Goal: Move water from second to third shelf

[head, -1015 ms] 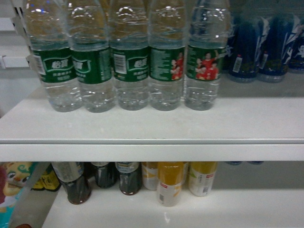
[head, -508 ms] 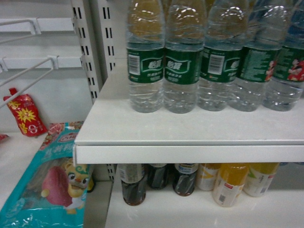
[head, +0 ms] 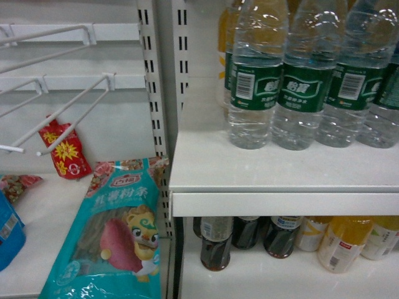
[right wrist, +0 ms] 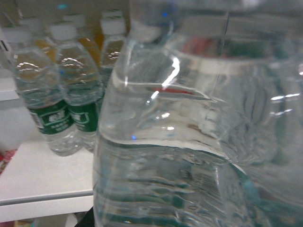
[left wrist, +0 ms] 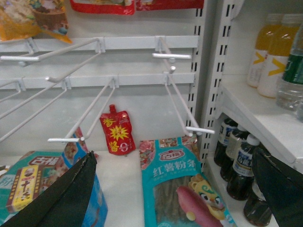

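The water (right wrist: 189,142) fills the right wrist view, pressed close to the right hand, whose grip cannot be told. The left hand (left wrist: 175,189) hangs open, its dark fingers (left wrist: 61,194) at 7 and 5 o'clock, before a teal snack bag (left wrist: 177,189).

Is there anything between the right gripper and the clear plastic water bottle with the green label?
Nothing visible. The clear ribbed plastic water bottle fills the right wrist view, close to the camera; the right gripper's fingers do not show.

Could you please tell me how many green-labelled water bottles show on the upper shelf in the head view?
4: the leftmost, then the second, then the third, and the fourth, cut by the right edge. More may be hidden.
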Motion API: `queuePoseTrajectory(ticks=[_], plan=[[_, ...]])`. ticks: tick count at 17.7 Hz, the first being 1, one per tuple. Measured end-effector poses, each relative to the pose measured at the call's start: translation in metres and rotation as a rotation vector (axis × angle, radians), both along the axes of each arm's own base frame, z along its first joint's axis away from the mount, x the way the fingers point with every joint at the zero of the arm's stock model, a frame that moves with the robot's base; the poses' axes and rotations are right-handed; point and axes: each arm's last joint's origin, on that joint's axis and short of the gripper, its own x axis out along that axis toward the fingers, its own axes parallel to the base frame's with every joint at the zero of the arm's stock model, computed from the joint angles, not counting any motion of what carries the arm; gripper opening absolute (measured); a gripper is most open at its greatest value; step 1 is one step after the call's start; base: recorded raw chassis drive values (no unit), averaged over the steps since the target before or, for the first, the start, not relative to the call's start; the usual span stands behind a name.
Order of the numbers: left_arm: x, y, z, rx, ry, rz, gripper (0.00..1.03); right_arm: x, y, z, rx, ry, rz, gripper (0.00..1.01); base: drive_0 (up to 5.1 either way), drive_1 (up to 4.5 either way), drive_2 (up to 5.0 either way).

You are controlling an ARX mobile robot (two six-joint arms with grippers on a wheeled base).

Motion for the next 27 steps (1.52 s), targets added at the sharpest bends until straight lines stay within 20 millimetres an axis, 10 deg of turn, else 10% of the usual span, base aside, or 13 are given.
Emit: queuePoseTrajectory(ticks=[18,27], plan=[[0.0,0.0,0.0,0.0,0.002,-0.004,0.98,0.001,0.005,0.009,0.051,0.021,0.114,0.43,0.0,0.0,0.0],[0.0,0.0,0.0,0.0,0.002,-0.005,0.98,0.069,0.004,-0.005,-0.013,0.006,0.142,0.43,0.0,0.0,0.0]])
